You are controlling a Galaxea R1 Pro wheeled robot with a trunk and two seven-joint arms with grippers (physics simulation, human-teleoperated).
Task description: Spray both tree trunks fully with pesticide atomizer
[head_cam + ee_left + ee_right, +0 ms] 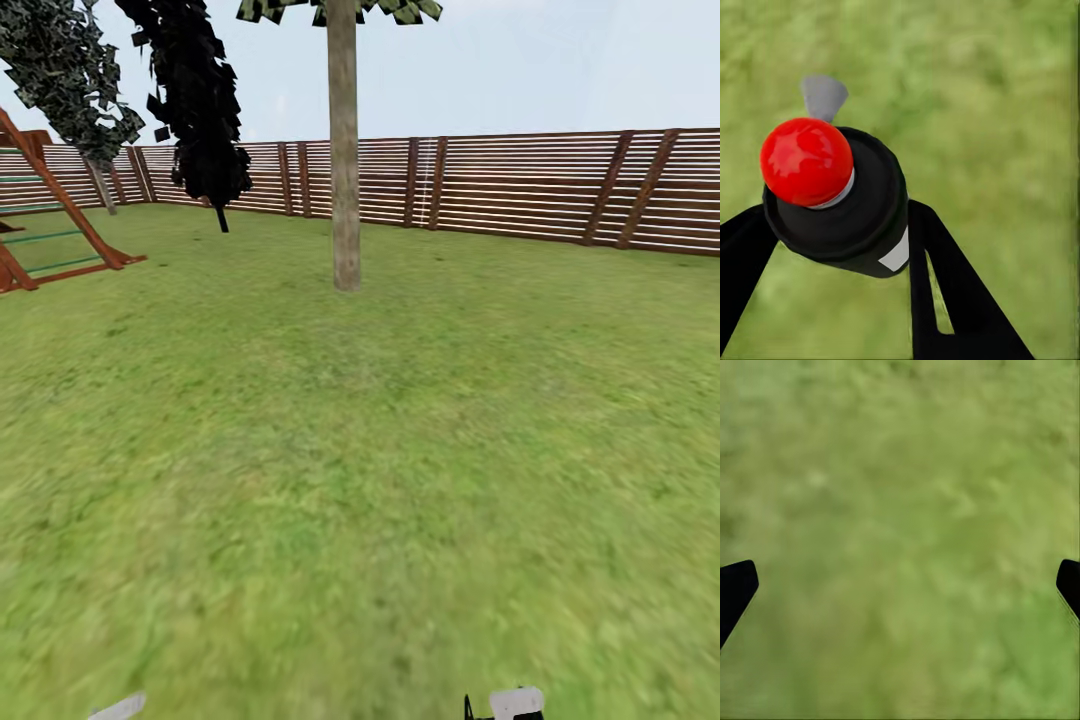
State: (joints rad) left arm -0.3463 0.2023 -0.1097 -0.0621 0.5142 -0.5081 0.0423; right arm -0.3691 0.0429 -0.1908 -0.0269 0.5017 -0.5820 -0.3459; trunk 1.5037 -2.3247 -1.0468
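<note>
The left gripper [832, 247] has its jaws clenched on the pesticide atomizer [840, 195], red knob and grey nozzle above grass [982, 90]. The right gripper [900, 585] hangs with jaws spread wide over bare lawn. One tree [344, 150] stands well ahead of both

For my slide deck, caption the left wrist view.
Left end effector gripping the red-capped black pesticide atomizer above blurred green grass.

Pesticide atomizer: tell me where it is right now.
The pesticide atomizer sits between the left gripper's black fingers in the left wrist view, above grass.
</note>
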